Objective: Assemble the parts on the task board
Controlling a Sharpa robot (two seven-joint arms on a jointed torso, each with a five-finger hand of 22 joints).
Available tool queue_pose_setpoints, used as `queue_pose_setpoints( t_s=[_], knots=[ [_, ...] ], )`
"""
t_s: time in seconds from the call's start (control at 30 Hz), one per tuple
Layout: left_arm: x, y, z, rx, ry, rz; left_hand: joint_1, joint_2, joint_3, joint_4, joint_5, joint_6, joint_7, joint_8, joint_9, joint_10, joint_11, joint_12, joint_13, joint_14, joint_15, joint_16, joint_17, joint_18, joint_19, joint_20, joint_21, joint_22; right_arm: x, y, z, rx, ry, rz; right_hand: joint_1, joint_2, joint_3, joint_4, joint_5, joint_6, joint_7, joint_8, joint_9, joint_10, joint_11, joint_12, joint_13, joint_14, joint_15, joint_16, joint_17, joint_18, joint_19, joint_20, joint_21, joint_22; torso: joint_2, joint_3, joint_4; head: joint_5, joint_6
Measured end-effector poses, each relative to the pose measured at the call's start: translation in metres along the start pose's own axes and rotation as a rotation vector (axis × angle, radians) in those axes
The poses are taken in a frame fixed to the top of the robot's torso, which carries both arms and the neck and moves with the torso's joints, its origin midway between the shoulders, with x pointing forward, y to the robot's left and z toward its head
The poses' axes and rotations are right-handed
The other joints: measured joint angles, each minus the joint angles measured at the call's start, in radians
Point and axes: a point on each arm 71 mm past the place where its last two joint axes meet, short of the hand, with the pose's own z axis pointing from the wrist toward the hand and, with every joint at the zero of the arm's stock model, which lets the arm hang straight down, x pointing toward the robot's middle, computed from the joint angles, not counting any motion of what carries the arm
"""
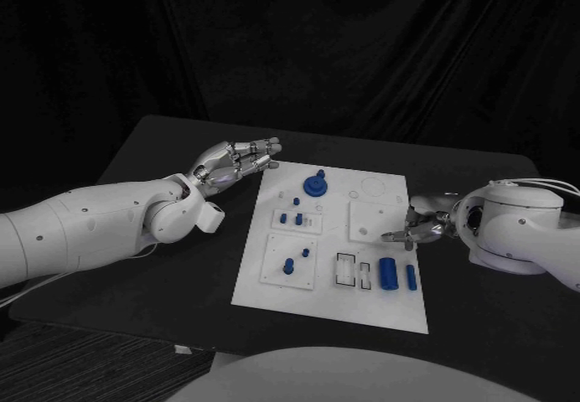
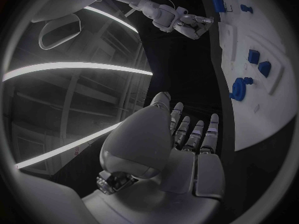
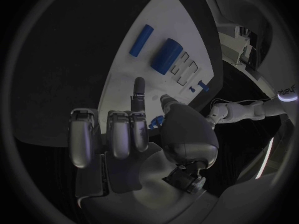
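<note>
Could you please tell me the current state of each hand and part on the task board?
Left silver hand: open, fingers apart, holds nothing, beside the board's far left corner.
Right silver hand: fingertips at the board's right edge; grip unclear.
White task board: flat on the black table.
Large blue cylinder: lying on the board.
Blue round knobbed part: stands near the far edge.

The task board (image 1: 377, 303), a white rectangular plate, is laid flat on the black table, approx. in the middle. A round blue part (image 1: 315, 184) with a knob is seen standing near its far edge. Small blue pegs (image 1: 290, 219) are stood in a raised square block, and more (image 1: 290, 267) in the block nearer. Two blue cylinders (image 1: 388, 272) are laid side by side at the near right, one thick, one thin.
</note>
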Motion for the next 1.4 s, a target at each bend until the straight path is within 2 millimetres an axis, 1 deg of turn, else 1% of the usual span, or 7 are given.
queue_pose_setpoints(
  t_s=[0.27,0.4,0.6,0.77,1.0,1.1,1.4],
  knots=[
    [-0.001,0.000,-0.001,-0.001,-0.002,0.000,0.000,0.000,0.000,0.000,0.000,0.000,0.000,0.000,0.000,0.001,0.001,0.005,0.000,0.000,0.000,0.000,0.000,0.000,0.000,0.000,0.000,0.000,0.011,0.004,0.001,-0.007,0.027,0.014,0.000,0.000,0.000,0.000,0.000,0.014,-0.007,0.015,0.030,-0.002,-0.009,0.000,0.000,0.001,-0.006,0.000,0.000,0.000,0.001,-0.006,-0.011,0.000,0.000,-0.0001,0.0000,0.002,0.000],
    [0.000,0.000,-0.001,-0.001,0.000,-0.001,0.000,0.000,0.003,0.003,0.000,0.000,0.000,0.000,0.000,0.005,0.005,0.005,0.001,-0.002,-0.002,0.000,0.000,0.000,0.000,0.000,0.000,0.000,0.015,0.006,0.001,-0.011,0.036,0.019,-0.015,-0.015,-0.003,0.003,-0.005,0.013,-0.011,0.031,0.078,0.001,-0.014,0.000,0.000,-0.003,-0.010,0.000,0.000,0.000,-0.001,-0.008,-0.025,0.000,0.000,-0.0001,-0.0001,0.002,0.000],
    [0.000,0.000,-0.001,-0.001,0.001,-0.002,0.000,0.000,0.003,0.003,0.000,0.000,0.000,0.000,0.000,0.008,0.008,0.009,0.001,-0.004,-0.004,0.000,0.000,0.000,0.000,0.000,0.000,0.000,0.020,0.008,0.003,-0.015,0.048,0.031,-0.028,-0.012,-0.003,0.003,-0.005,-0.005,-0.010,0.045,0.125,0.001,-0.014,0.000,0.000,-0.003,-0.010,0.000,0.000,0.000,-0.001,-0.008,-0.040,0.000,0.000,-0.0001,-0.0001,0.002,0.000],
    [0.001,0.000,-0.001,-0.001,0.003,-0.005,0.000,0.000,0.003,0.003,0.000,0.000,0.000,0.000,0.000,0.008,0.008,0.009,0.001,-0.004,-0.004,0.000,0.000,0.000,0.000,0.000,0.000,0.000,0.024,0.010,0.004,-0.016,0.061,0.046,-0.028,-0.012,-0.003,0.003,-0.005,-0.026,-0.014,0.065,0.192,0.001,-0.014,0.000,0.000,-0.003,-0.010,0.000,0.000,0.000,-0.001,-0.008,-0.048,0.000,0.000,0.0000,-0.0001,0.003,0.000],
    [0.003,0.001,-0.001,-0.001,0.008,-0.009,0.000,0.000,0.003,0.003,0.000,0.000,0.000,0.000,0.000,0.012,0.012,0.009,0.002,-0.004,-0.004,0.000,0.000,0.000,0.000,0.000,0.000,-0.001,0.028,0.010,0.005,0.003,0.084,0.049,-0.053,-0.037,-0.014,0.008,-0.028,-0.075,-0.008,0.077,0.269,0.001,-0.014,0.000,0.000,-0.003,-0.009,0.000,0.000,0.000,-0.001,-0.008,-0.064,0.000,0.000,0.0002,-0.0002,0.005,0.000],
    [0.003,0.001,-0.001,-0.001,0.009,-0.010,0.000,0.000,0.003,0.003,0.000,0.000,0.000,0.000,0.000,0.012,0.012,0.009,0.002,-0.004,-0.004,0.000,0.000,0.000,0.000,0.000,0.000,-0.001,0.030,0.009,0.005,0.015,0.095,0.044,-0.064,-0.048,-0.032,0.008,-0.032,-0.087,-0.006,0.081,0.295,0.001,-0.014,0.000,0.000,-0.003,-0.009,0.000,0.000,0.000,-0.001,-0.008,-0.071,0.000,0.000,0.0002,-0.0002,0.005,0.000],
    [0.003,0.002,-0.002,-0.003,0.011,-0.013,0.000,0.000,0.004,0.004,0.000,0.000,0.000,0.000,0.000,0.012,0.012,0.013,0.002,-0.004,-0.004,0.000,0.000,0.000,0.000,0.000,0.000,-0.001,0.036,0.013,0.007,0.031,0.121,0.029,-0.055,-0.039,-0.061,0.006,-0.026,-0.111,-0.002,0.085,0.354,0.000,-0.014,0.000,0.000,-0.003,-0.009,0.000,0.000,0.000,-0.001,-0.008,-0.078,0.000,-0.001,0.0003,-0.0006,0.002,0.000]
  ],
)
